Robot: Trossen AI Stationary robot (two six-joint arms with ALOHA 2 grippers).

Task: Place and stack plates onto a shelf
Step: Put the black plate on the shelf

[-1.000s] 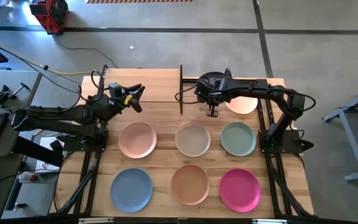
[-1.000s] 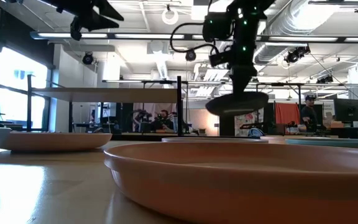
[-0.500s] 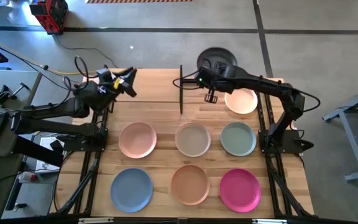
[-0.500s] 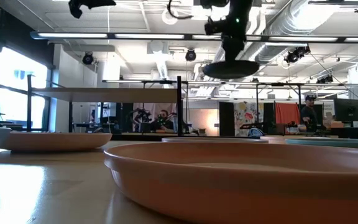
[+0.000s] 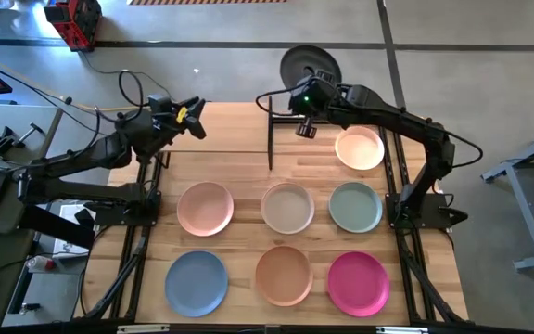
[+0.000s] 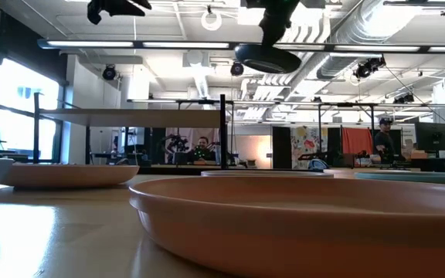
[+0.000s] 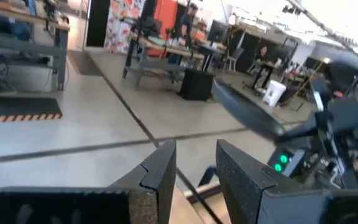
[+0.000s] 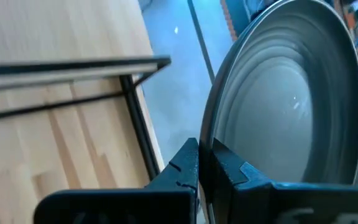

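My right gripper [image 5: 308,85] is shut on the dark grey plate [image 5: 309,65], high in the air over the table's far edge, above and to the right of the shelf [image 6: 130,116]. In the low view the plate [image 6: 267,58] shows from below, well above the shelf top. The cream plate [image 5: 360,148] rests flat near the far right. The pink [image 5: 205,207], beige [image 5: 287,207], sage green [image 5: 355,206], blue [image 5: 197,282], peach-orange [image 5: 284,275] and magenta [image 5: 358,283] plates lie flat in two rows. My left gripper [image 5: 191,116] hovers open, high over the shelf's left part. My right gripper pinches the dark grey plate's rim [image 8: 211,134] between its two fingers, one on the inner face and one on the underside. In the high view the hold is on the rim's near side [image 5: 309,80]. The plate is lifted clear and hangs roughly level, slightly tilted.
The shelf's black end frame [image 5: 270,134] stands upright at mid-table near the far edge, and its thin posts [image 6: 222,131] show in the low view. Bare tabletop [image 5: 239,176] lies between the shelf and the plate rows. People sit in the room beyond.
My right gripper has carried the dark grey plate steeply upward, drifting toward the table's far edge and a little left, from just above the table to well above the shelf. My left gripper has moved toward the far edge and up.
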